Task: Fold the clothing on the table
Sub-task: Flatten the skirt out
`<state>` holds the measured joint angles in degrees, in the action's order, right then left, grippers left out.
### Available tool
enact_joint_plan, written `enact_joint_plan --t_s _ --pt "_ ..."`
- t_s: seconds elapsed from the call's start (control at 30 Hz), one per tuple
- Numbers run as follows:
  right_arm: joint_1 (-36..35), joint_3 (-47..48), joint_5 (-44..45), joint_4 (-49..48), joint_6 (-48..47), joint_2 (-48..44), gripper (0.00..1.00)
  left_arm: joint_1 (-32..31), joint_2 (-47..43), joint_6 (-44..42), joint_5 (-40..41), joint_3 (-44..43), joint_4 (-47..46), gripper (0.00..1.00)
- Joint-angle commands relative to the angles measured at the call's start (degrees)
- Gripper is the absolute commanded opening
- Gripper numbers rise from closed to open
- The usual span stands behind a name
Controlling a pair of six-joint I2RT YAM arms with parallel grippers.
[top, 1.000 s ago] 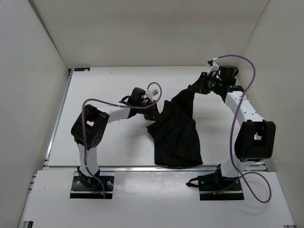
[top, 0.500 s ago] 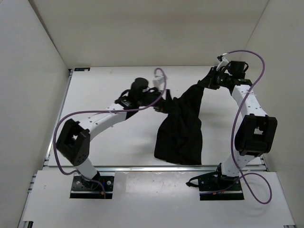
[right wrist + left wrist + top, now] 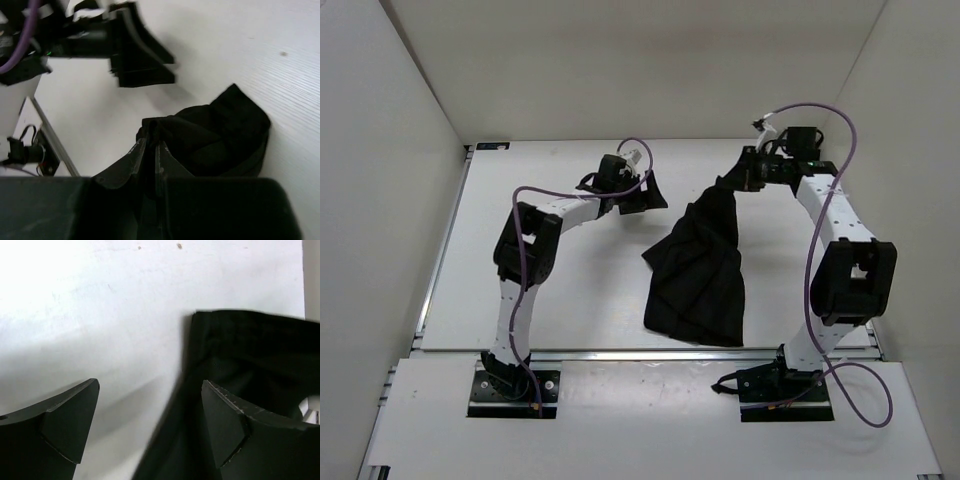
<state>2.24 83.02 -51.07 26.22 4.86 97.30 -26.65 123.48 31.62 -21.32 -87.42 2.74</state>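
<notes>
1. So, closest to the robot, the wide bottom end of the clothing (image 3: 698, 290) lies flat on the table (image 3: 570, 290), just short of the near rail (image 3: 600, 352).
2. Going up from there, the black fabric gets narrower and more wrinkled, and a fold pokes out on its left side.
3. Its top corner lifts off the table into the right gripper (image 3: 738, 180), which is pinched tight on it. The right wrist view shows cloth squeezed between the fingers (image 3: 132, 160), with the rest draping down past them.
4. At about the same depth, off to the left of the clothing, the left gripper (image 3: 642, 190) has its jaws spread wide and holds nothing. Its wrist view shows the cloth (image 3: 250, 350) beyond the fingers, with none of it clamped.
</notes>
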Motion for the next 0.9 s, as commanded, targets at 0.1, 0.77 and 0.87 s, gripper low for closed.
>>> enact_joint_plan --t_s 0.1,0.77,0.87 --pt "-13.9 7.58 1.22 8.49 -8.46 2.19 0.0 0.19 6.58 2.74 -2.32 -9.08 -1.42 0.9" --pt "-10.76 6.36 -0.08 10.25 -5.83 0.61 0.0 4.85 0.02 3.37 -7.33 5.49 -8.89 0.88" --pt "-11.81 6.54 0.18 9.73 -5.74 1.05 0.0 6.34 -3.15 3.02 -6.98 10.68 -10.74 0.88"
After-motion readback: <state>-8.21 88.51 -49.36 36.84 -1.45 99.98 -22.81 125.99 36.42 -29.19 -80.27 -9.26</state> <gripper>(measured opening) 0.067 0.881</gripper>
